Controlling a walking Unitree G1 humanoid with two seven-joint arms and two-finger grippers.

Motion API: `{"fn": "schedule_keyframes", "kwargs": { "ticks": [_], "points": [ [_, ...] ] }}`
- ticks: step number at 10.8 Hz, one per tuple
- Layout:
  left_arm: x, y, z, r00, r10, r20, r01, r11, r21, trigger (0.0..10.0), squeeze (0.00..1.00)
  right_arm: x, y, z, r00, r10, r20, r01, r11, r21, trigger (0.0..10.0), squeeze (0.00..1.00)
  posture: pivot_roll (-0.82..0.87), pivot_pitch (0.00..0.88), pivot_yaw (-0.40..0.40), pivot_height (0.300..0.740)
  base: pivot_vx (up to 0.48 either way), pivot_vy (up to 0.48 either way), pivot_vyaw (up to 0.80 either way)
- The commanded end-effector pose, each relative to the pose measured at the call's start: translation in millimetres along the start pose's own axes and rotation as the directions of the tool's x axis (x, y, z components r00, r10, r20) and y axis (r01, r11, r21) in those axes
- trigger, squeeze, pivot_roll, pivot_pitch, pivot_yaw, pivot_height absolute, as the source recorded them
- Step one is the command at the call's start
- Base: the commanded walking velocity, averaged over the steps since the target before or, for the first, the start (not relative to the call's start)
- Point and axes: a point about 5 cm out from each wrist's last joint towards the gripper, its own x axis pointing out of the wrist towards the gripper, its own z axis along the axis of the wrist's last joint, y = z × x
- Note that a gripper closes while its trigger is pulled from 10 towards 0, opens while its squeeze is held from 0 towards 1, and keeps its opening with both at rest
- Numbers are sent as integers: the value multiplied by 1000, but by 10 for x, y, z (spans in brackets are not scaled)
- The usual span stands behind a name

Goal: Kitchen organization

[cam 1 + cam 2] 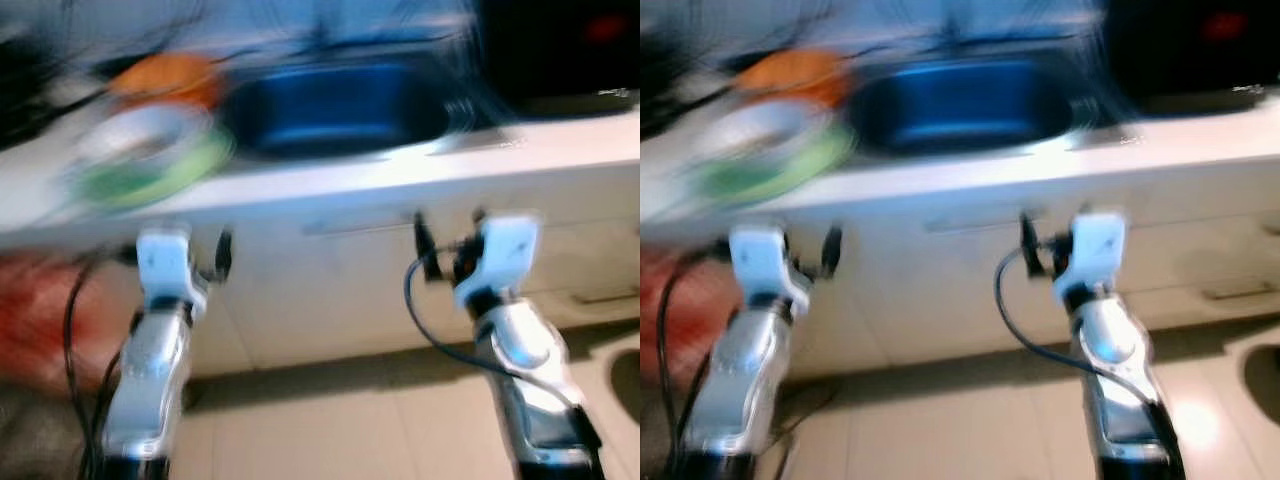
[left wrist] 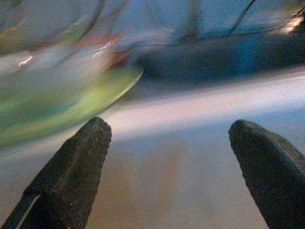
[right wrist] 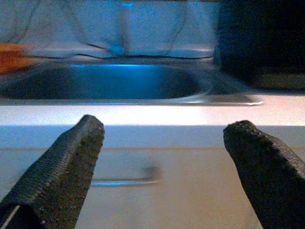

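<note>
Blurred by camera motion, a pale worktop (image 1: 420, 165) runs across the head views with a dark sink (image 1: 335, 105) set into it and cabinet fronts below. Toward the worktop's left end sits a stack of dishes: a green-rimmed plate (image 1: 150, 165) with an orange bowl (image 1: 170, 78) behind it, still out and unsorted. The left gripper (image 2: 167, 167) and right gripper (image 3: 162, 162) both hover just in front of the worktop's front edge, fingers spread wide, holding nothing. Judging by this, the organizing has barely begun; the dishes remain to be reached and put away.
</note>
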Motion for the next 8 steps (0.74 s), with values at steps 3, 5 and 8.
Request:
{"fn": "schedule_keyframes", "kwargs": {
  "ticks": [3, 5, 8],
  "points": [
    [12, -23, 161, 998, -25, 50, 25, 1000, 9, 10000, 0, 73, 171, 238, 997, 39, 70, -42, 998, 36, 10000, 0, -10, 41, 70, 740, 367, 0, 0],
    [9, 2, 127, 1000, -7, 26, 7, 1000, -3, 10000, 0, 68, 184, 220, 998, 42, 57, -44, 998, 39, 10000, 0, -6, 41, 68, 740, 379, 0, 0],
    [6, 10, 116, 1000, 0, 12, 0, 1000, -7, 10000, 0, 68, 205, 212, 998, 46, 44, -48, 998, 44, 10000, 0, -5, 39, 69, 740, 446, 0, 0]
  ]
}}
